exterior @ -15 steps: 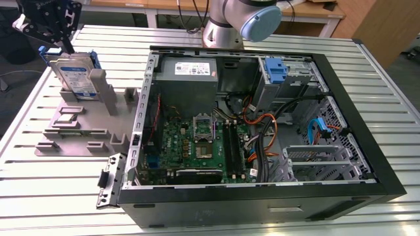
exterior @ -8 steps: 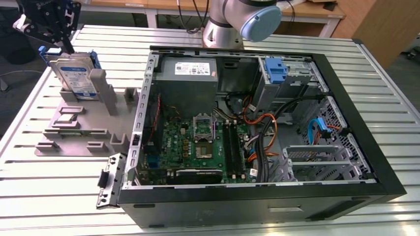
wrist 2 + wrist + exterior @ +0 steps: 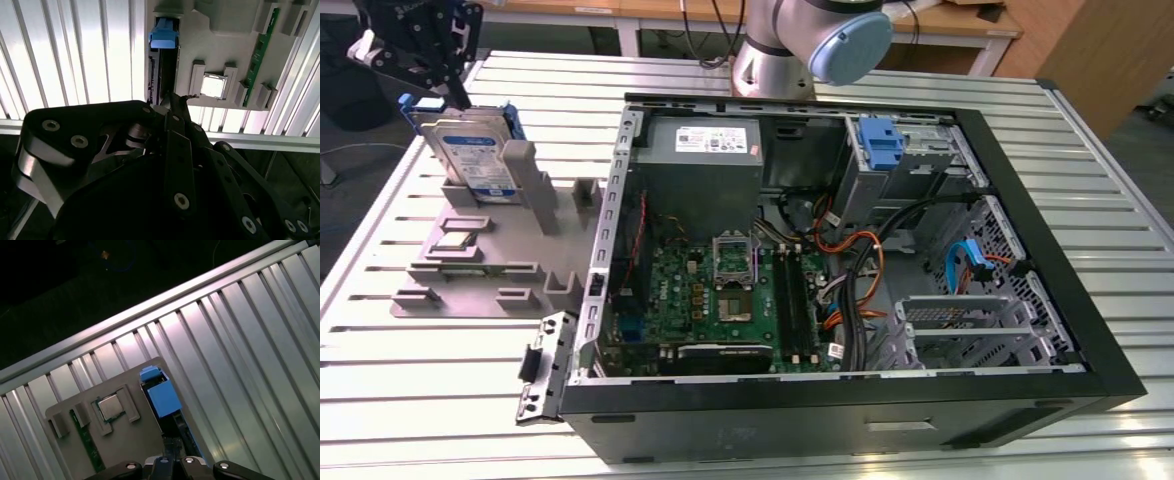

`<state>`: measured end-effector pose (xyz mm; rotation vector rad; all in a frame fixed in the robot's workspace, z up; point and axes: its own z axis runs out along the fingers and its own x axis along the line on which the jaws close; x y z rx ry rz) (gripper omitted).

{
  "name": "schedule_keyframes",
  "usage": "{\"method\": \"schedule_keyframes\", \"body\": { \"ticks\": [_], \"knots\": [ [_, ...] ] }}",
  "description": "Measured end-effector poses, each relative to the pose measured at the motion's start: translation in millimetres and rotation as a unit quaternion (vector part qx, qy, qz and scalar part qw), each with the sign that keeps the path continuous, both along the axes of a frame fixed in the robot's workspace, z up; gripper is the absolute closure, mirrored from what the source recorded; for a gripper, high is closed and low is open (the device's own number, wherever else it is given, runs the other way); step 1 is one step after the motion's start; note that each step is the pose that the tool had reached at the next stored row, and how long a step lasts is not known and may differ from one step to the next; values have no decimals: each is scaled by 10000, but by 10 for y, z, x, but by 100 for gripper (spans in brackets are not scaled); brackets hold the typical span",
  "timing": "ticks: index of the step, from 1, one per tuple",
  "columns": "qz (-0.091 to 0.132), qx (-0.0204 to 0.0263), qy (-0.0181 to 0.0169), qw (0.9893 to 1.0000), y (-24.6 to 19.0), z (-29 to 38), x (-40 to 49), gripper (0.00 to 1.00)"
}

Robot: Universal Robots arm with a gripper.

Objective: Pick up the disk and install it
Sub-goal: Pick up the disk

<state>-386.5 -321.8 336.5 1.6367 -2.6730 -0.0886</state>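
The disk (image 3: pixel 470 150) stands upright on edge in a slot of the grey holder (image 3: pixel 480 275) at the exterior view's left. It is silver with a white-and-blue label and a blue frame. My gripper (image 3: pixel 454 97) hangs straight above it, its tips down at the disk's top edge. Both wrist views look down along the disk's thin edge, blue frame (image 3: pixel 163 35) at the far end, with the gripper (image 3: pixel 172 100) right over the near end. In the first wrist view the disk (image 3: pixel 162 397) runs under the gripper (image 3: pixel 167 461).
The holder also carries a processor chip (image 3: pixel 212 86) and a green memory stick (image 3: pixel 260 55). An open computer case (image 3: pixel 1101 330) fills the exterior view's right, with a blue bracket (image 3: pixel 883 140) at its far corner. The arm's base (image 3: pixel 787 50) stands behind the case on the slatted table (image 3: pixel 400 380).
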Motion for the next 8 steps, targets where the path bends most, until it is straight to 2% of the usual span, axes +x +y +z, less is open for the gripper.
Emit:
{"method": "schedule_keyframes", "body": {
  "ticks": [5,8],
  "knots": [
    [197,0,0,9998,0,-1,0,89],
    [426,0,0,9991,0,-1,0,89]
  ]
}}
